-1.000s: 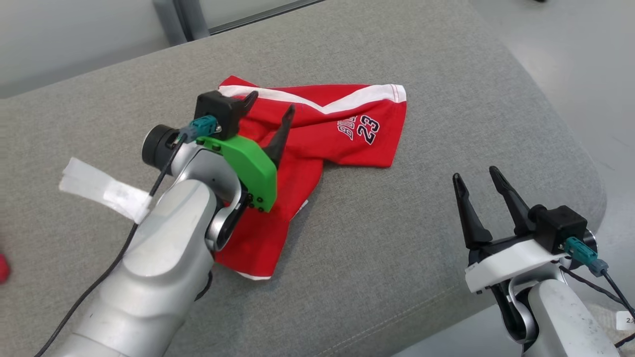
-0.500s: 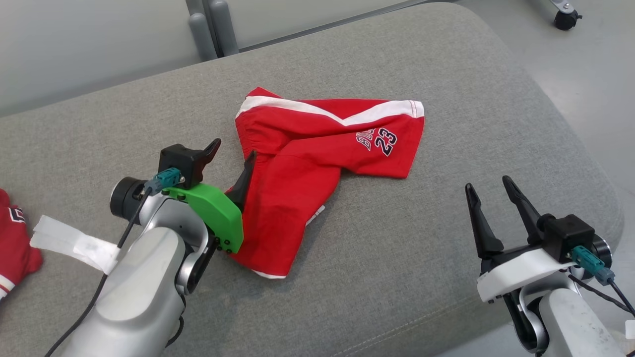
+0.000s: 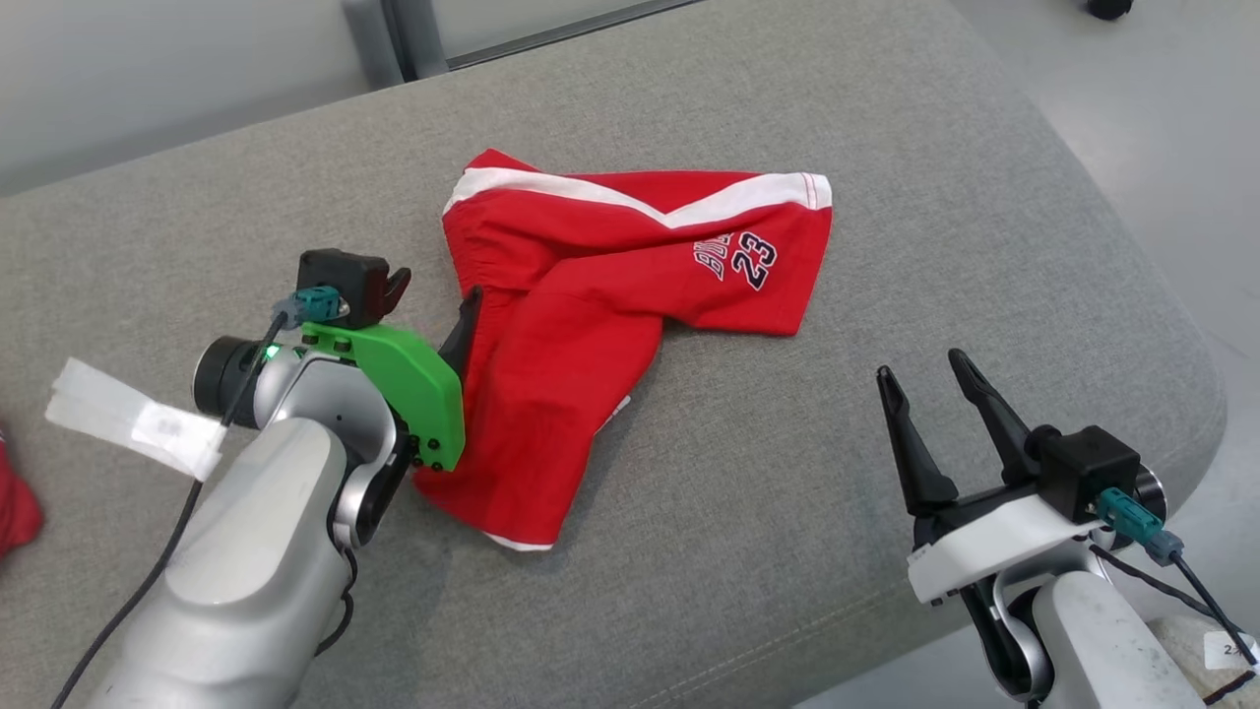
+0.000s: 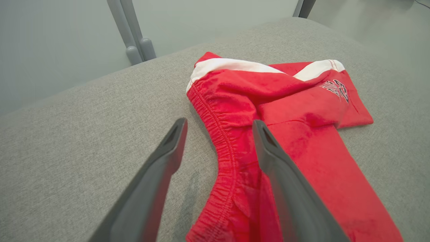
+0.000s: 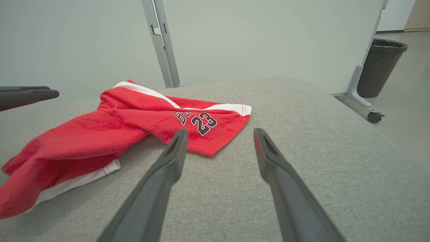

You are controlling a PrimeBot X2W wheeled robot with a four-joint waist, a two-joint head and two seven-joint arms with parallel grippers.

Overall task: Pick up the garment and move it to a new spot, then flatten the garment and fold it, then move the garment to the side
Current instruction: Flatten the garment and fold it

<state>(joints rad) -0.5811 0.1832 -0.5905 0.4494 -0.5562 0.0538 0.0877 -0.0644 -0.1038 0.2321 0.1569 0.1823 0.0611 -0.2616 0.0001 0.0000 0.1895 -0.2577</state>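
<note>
The garment (image 3: 591, 295) is a pair of red shorts with white stripes and a "23" print, lying crumpled on the grey cushion (image 3: 787, 551). My left gripper (image 3: 436, 290) stands open at the shorts' left edge. In the left wrist view the elastic waistband (image 4: 221, 141) runs between the spread fingers, with my left gripper (image 4: 220, 123) low over it and holding nothing. My right gripper (image 3: 920, 366) is open near the cushion's front right, apart from the garment (image 5: 100, 134). In its wrist view my right gripper (image 5: 220, 131) points toward the printed leg.
Another red cloth (image 3: 15, 502) peeks in at the left edge. A white tag (image 3: 128, 418) hangs on my left arm's cable. The cushion drops off to the floor at right. A metal post (image 3: 374, 39) stands behind, and a dark bin (image 5: 381, 65) further right.
The head camera has shifted. My left gripper has drawn back from over the garment to its left waistband edge, still open. The right gripper keeps its pose.
</note>
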